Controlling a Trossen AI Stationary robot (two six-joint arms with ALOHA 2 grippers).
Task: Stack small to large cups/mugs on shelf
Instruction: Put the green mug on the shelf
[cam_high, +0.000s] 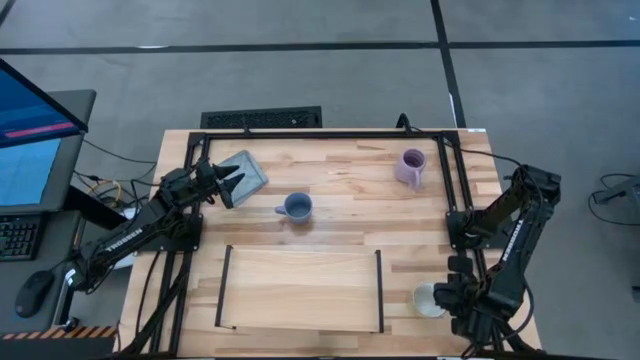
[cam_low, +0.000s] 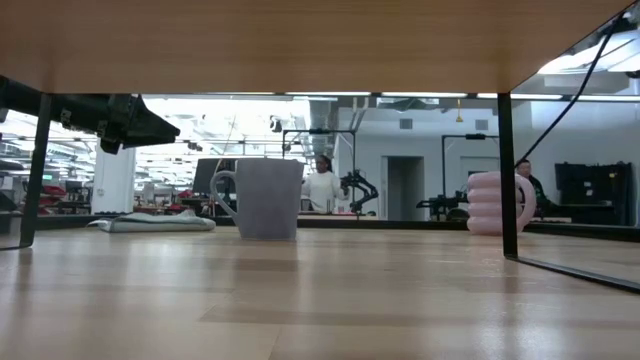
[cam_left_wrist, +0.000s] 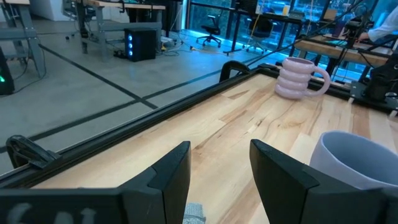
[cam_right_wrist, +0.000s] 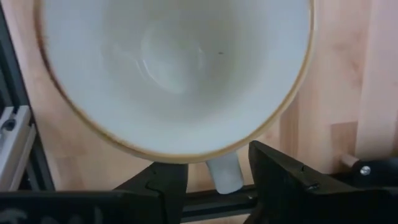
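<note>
We see the empty white mug (cam_right_wrist: 174, 74) upright by the bench's right edge beside the shelf (cam_high: 300, 290), its handle between the right gripper's (cam_right_wrist: 211, 177) released, spread fingers.

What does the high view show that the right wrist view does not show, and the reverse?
Only the high view shows the blue mug, the purple mug, the grey pad, the empty shelf and the left gripper over the pad. Only the right wrist view shows the white mug's handle between the open right gripper fingers. Both show the white mug on the table.
</note>
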